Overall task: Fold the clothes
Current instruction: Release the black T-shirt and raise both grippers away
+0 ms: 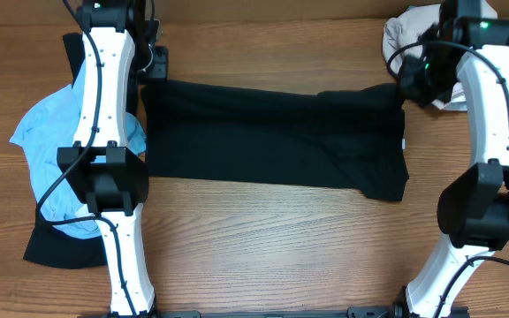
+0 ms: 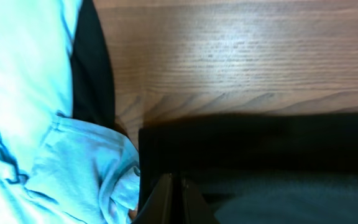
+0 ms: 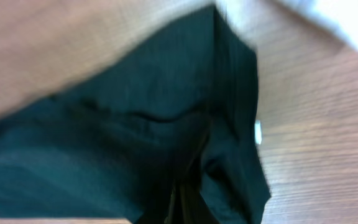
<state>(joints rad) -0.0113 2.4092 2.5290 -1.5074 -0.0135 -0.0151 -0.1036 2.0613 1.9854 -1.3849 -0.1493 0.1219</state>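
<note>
I noted left gripper [image 2: 174,190] and right gripper [image 3: 183,200] each clamped on opposite ends of black garment [image 1: 272,132], spread flat.

A brown wood-grain table [image 1: 272,238] spans the view, its surface faintly glossy.

It looked like a robotics lab bench, not a home: a white left arm [image 1: 104,132] and right arm [image 1: 493,132], strung with black cables, stood over a plain wood-grain table [image 1: 263,247] where a black garment [image 1: 272,132] lay between a light-blue heap [image 1: 42,132] and a white heap [image 1: 405,31].
</note>
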